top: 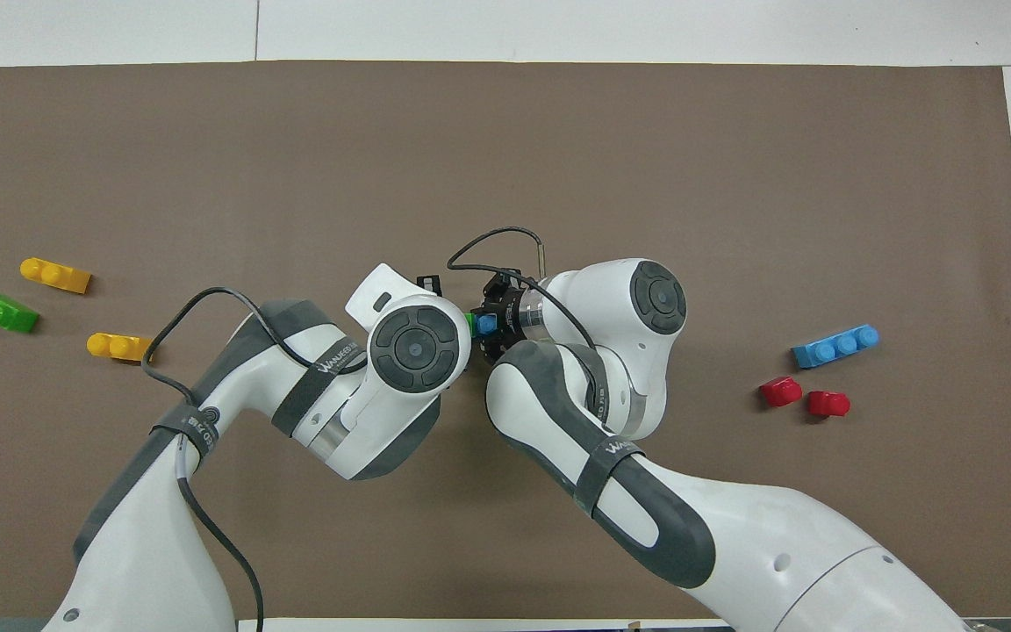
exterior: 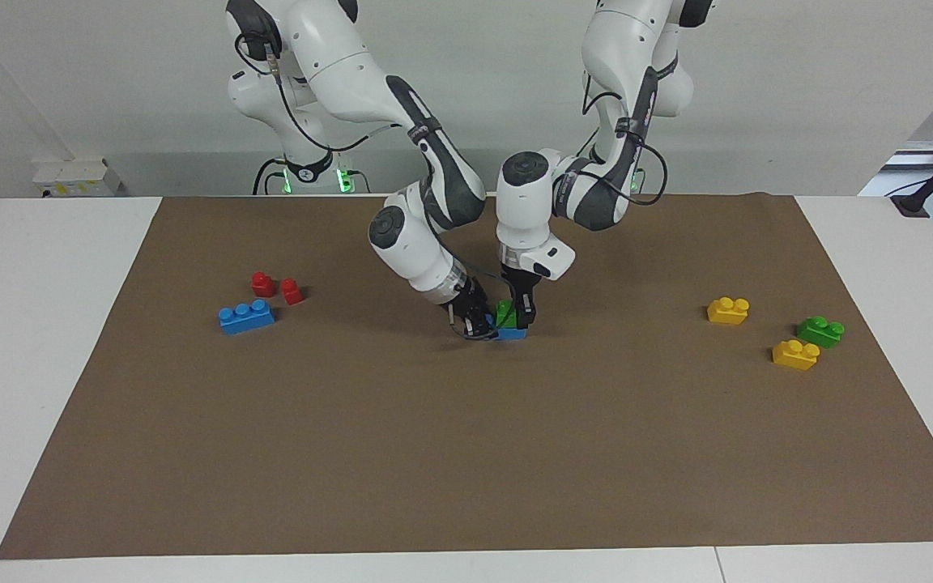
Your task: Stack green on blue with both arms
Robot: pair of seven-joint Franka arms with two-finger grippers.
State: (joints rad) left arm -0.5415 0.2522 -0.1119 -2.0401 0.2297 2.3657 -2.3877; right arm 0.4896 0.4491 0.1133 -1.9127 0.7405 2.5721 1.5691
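Observation:
A green brick (exterior: 504, 312) sits on top of a light blue brick (exterior: 511, 333) at the middle of the brown mat (exterior: 466, 453). My left gripper (exterior: 517, 317) comes straight down and is opening around the green brick. My right gripper (exterior: 479, 325) comes in slanted from the right arm's end and is opening at the blue brick's end, low at the mat. In the overhead view only slivers of the green brick (top: 469, 321) and the blue brick (top: 487, 324) show between the two wrists.
Toward the right arm's end lie a second blue brick (exterior: 246, 316) and two red pieces (exterior: 262, 283) (exterior: 291, 291). Toward the left arm's end lie two yellow bricks (exterior: 728, 310) (exterior: 795, 355) and a second green brick (exterior: 820, 330).

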